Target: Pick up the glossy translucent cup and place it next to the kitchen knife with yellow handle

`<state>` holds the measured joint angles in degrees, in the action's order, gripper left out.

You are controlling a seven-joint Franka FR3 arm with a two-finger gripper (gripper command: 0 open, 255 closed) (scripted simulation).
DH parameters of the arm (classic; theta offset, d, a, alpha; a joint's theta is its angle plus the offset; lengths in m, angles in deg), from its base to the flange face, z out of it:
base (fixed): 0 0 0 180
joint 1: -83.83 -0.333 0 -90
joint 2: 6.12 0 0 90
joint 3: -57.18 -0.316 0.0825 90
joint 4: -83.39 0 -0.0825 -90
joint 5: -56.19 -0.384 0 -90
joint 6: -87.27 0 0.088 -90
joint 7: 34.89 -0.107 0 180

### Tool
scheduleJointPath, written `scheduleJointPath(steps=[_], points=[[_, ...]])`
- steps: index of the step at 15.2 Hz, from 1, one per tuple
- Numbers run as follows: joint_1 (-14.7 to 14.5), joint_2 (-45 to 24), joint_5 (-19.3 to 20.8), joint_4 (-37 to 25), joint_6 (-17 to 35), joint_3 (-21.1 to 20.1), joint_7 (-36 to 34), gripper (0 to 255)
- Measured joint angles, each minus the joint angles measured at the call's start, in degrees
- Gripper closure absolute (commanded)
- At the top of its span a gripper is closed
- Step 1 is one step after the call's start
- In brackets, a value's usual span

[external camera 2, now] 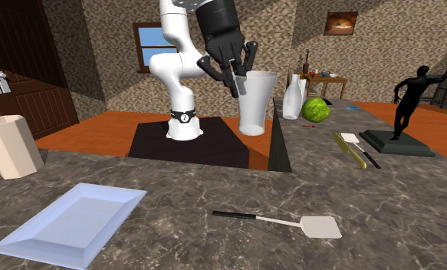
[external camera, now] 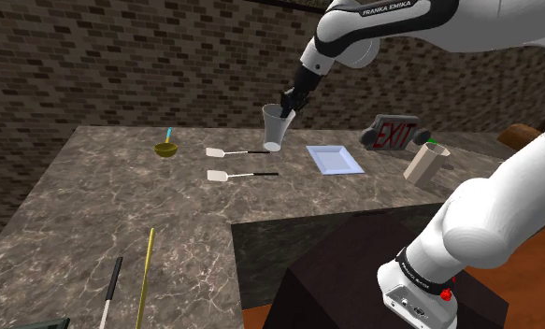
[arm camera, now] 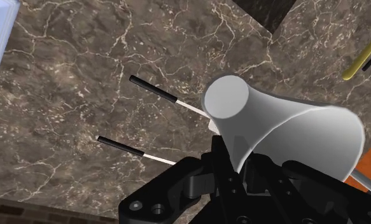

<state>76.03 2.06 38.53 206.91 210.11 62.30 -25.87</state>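
My black gripper (external camera: pixel 290 101) is shut on the rim of a pale translucent cup (external camera: pixel 275 128), which hangs upright well above the table near the spatula handles. From across the table the gripper (external camera 2: pixel 236 74) clasps one side of the cup (external camera 2: pixel 257 103) wall. Along the hand, the gripper (arm camera: pixel 243 170) pinches the cup (arm camera: pixel 279 130), whose round base points at the marble. The yellow-handled knife (external camera: pixel 146 271) lies far off, near the table's front corner at the shoulder view's lower left. The same knife (external camera 2: pixel 351 150) appears beside a small spatula, and its yellow handle (arm camera: pixel 363 58) lies beyond the cup.
Two black-handled white spatulas (external camera: pixel 236 151) (external camera: pixel 240 175) lie beneath the cup. A pale blue tray (external camera: pixel 335 160), an exit sign (external camera: pixel 392 134), a beige cup (external camera: pixel 425 162) and an olive bowl (external camera: pixel 166 149) share the marble table (external camera: pixel 121 206). A green ball (external camera 2: pixel 315 110), white vases (external camera 2: pixel 294 97) and a black statue (external camera 2: pixel 410 103) stand near the knife.
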Motion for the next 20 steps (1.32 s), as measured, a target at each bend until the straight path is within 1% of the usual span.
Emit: scheduleJointPath(steps=[8,16,20], points=[[-4.57,-3.57,0.19,-1.08,5.04,-5.89,-9.48,255],[-9.49,-10.78,2.58,-6.69,9.13,-11.15,-20.29,255],[-12.21,-15.62,4.92,-11.67,10.09,-13.11,-26.12,255]])
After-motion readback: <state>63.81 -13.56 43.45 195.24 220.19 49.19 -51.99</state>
